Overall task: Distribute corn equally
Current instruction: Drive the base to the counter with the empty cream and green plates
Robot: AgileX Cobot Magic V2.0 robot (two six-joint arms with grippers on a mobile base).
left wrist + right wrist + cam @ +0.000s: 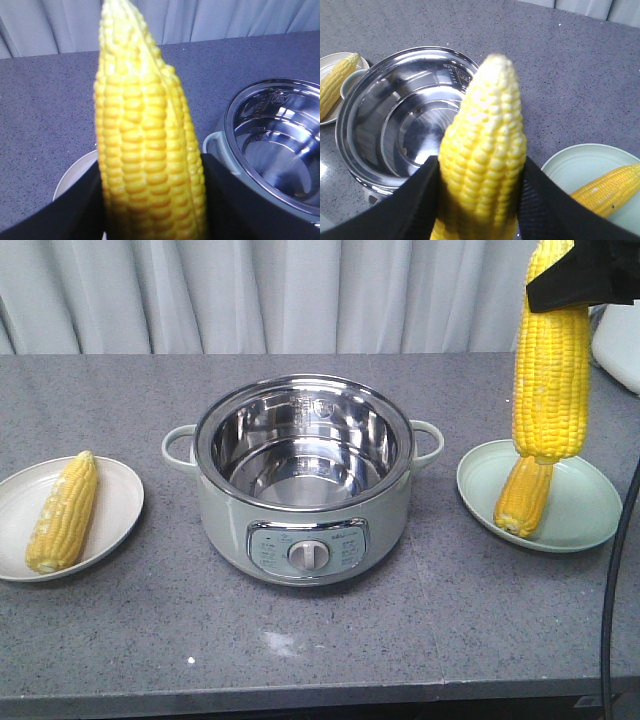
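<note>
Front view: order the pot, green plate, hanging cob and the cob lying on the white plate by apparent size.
Largest: pot.
Next: green plate and hanging cob. They look close, and the cob may be nearer the camera, so I leave them unranked.
Smallest: lying cob on the white plate.

I can read no text anywhere. The electric pot (222, 525) carries small print on its control panel (270, 552) and stamped markings (305, 406) inside its steel bowl, all too blurred for me.
</note>
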